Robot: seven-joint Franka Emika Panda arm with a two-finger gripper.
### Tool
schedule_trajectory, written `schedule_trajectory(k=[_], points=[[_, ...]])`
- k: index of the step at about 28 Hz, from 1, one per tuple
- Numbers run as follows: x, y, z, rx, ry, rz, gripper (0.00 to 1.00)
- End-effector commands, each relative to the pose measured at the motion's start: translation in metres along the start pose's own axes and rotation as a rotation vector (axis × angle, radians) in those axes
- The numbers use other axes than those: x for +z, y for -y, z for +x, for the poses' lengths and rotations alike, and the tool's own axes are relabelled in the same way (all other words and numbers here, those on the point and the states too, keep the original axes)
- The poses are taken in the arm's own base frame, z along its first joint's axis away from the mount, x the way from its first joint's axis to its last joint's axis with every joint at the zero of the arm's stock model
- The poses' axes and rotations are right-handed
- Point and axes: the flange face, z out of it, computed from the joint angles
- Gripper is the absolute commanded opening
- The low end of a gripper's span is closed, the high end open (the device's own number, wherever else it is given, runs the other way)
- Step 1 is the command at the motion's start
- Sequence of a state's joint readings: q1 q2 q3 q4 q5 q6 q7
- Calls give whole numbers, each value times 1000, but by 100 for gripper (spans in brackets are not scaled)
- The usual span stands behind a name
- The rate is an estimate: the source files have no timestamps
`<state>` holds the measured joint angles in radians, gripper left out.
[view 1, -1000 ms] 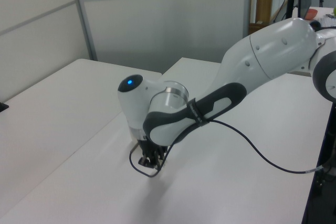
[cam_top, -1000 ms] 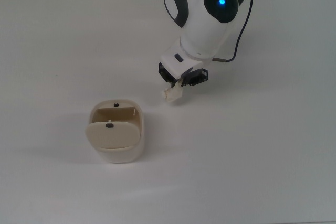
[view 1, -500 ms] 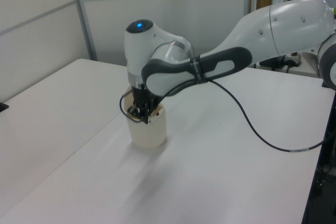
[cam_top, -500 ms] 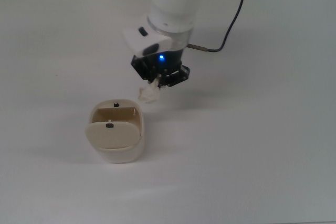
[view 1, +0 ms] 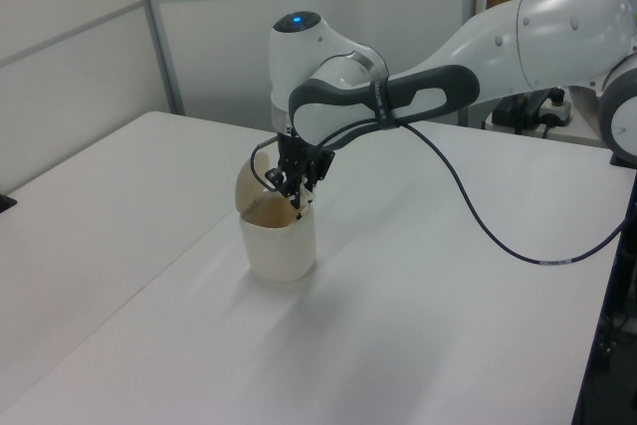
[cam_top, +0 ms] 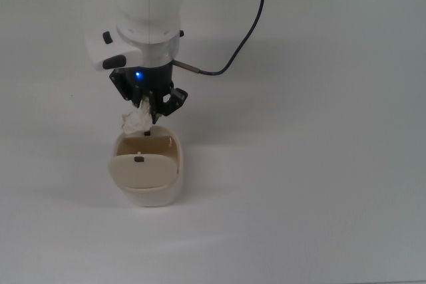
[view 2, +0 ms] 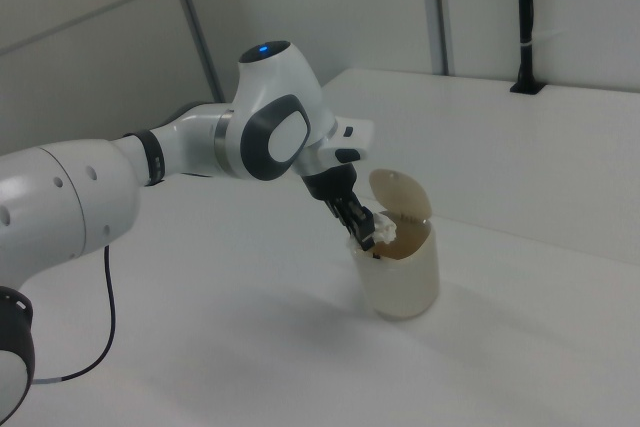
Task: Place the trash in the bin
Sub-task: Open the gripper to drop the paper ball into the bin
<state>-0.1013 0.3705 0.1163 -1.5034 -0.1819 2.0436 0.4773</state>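
The risk I see is a miss. The bin [cam_top: 148, 176] stands on the desk [cam_top: 319, 184] with its flap [cam_top: 140, 171] tipped up, so the whole mouth is free. In the top view the trash [cam_top: 136, 122] hangs over the far rim, partly outside it. If I let go here, I think the wad may catch the rim and drop on the desk. My hand [cam_top: 150, 106] is closed on the trash, which sticks out beside my fingertips, just above the bin's opening.
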Motion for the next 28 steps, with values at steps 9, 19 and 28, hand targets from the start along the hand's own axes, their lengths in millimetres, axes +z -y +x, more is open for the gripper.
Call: schedule_trajectory(k=[9, 19, 28], points=[[2, 13, 1, 43, -9, 14, 100], [-16, 19, -21, -31, 63, -26, 100], [-67, 5, -49, -188, 186, -40, 100]])
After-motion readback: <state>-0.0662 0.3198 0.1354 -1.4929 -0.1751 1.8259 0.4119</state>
